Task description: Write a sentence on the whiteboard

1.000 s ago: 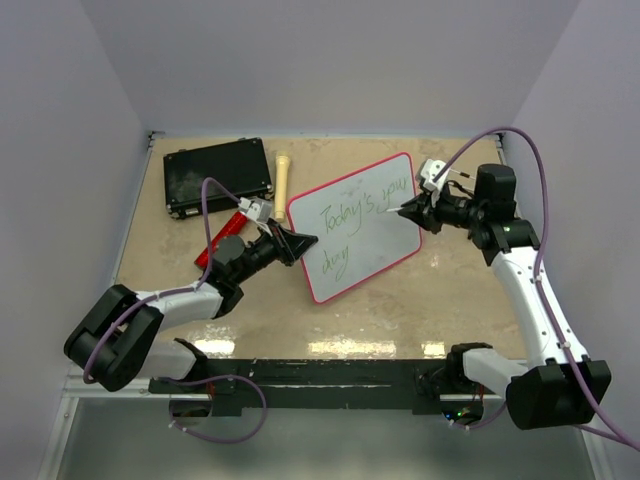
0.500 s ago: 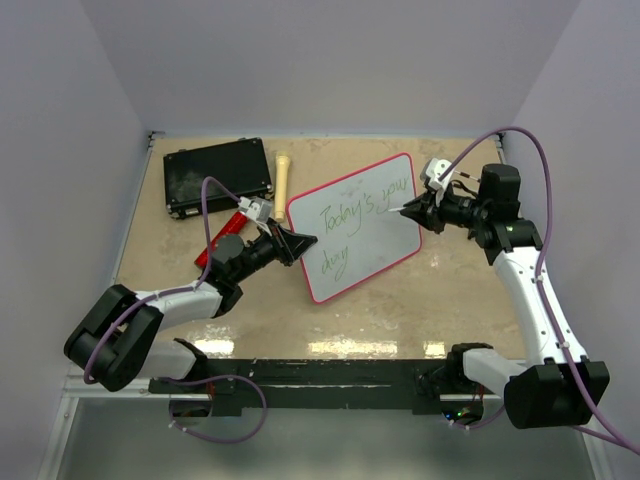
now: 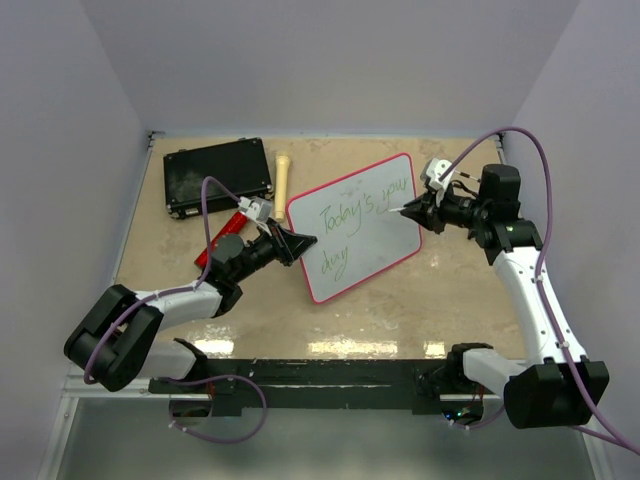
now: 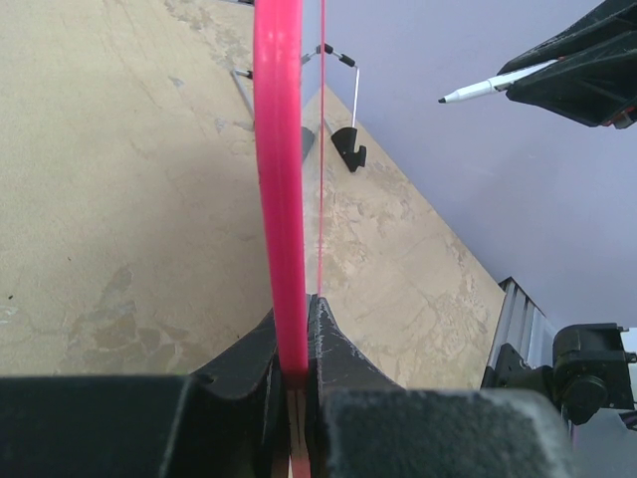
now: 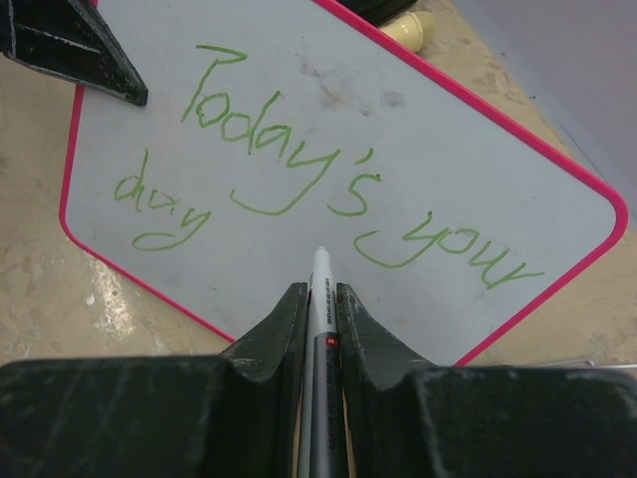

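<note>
The whiteboard [image 3: 360, 225], white with a pink rim, stands tilted at the table's middle. My left gripper [image 3: 298, 240] is shut on its left edge; in the left wrist view the rim [image 4: 279, 179] runs edge-on between my jaws. The sentence [image 3: 350, 215] in green cursive reads "Today's your" over "day"; it also shows in the right wrist view [image 5: 299, 169]. My right gripper [image 3: 412, 209] is shut on a white marker [image 5: 320, 299], its tip held just off the board's right side, below "your".
A black case [image 3: 218, 175] lies at the back left. A cream wooden stick [image 3: 283, 180] lies beside it. A red object [image 3: 222, 235] lies under my left arm. Walls close in on three sides.
My right gripper has held almost still with the marker. The left arm and the board have held still.
</note>
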Controlling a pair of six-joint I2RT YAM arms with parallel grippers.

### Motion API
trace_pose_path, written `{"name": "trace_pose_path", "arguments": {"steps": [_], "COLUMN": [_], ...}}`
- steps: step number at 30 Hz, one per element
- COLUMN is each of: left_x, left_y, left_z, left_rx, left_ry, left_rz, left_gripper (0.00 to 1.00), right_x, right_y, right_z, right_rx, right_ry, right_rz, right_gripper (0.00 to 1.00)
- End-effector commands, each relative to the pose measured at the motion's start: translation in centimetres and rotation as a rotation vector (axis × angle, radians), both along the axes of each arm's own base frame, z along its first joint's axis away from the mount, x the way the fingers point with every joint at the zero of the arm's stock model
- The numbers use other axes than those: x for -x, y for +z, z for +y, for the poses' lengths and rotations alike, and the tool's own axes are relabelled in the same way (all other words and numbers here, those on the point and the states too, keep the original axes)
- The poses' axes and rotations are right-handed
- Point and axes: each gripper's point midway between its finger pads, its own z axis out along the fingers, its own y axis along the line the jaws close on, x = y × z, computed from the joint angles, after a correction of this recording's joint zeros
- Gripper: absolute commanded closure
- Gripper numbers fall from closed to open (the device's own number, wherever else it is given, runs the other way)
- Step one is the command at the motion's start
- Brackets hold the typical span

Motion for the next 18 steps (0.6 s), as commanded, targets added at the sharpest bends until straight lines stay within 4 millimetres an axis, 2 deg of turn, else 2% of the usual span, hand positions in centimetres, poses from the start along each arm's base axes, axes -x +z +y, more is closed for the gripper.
{"name": "trace_pose_path", "arguments": {"steps": [1,18], "left_x": [0.5,0.8], "left_y": [-0.9,-0.8], "left_z": [-0.3,-0.4], "left_rx": [-0.061,-0.064], "left_ry": [-0.046,-0.069], "left_rz": [-0.007,-0.017], "left_gripper": [1.0,1.0], "right_x": [0.2,0.4], "right_y": [0.4,-0.7], "right_z": [0.3,0.5], "right_rx": [-0.021,-0.028], "right_ry": [0.023,0.053], "right_rz": [-0.012,0.025], "right_gripper": [1.0,1.0]}}
